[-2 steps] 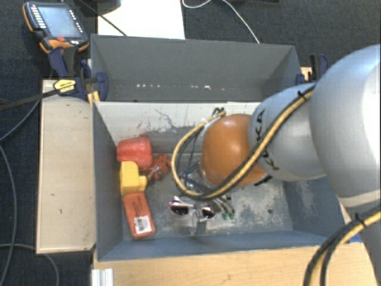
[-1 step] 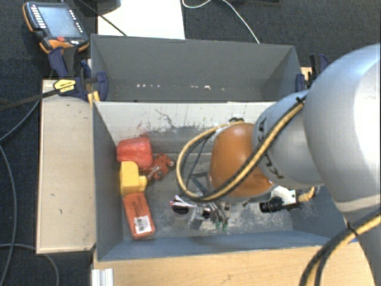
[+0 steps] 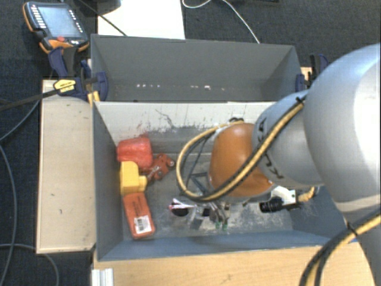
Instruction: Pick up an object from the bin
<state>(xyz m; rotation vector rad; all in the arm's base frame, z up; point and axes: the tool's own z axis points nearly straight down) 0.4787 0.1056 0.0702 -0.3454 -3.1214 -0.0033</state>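
Camera view: gripper beside small pink-black thing lying crosswise.

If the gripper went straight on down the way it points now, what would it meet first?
Most likely the bin's grey floor, close beneath the gripper. A small pink and white thing lies just left of that line, though depth is hard to judge.

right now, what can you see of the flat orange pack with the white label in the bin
The orange pack is a slim, smooth rectangle, plastic by its look, with a white label near its lower end. It lies flat on the bin floor by the view's left wall, slightly tilted. Its upper end meets the yellow block. The pincer is off to its right.
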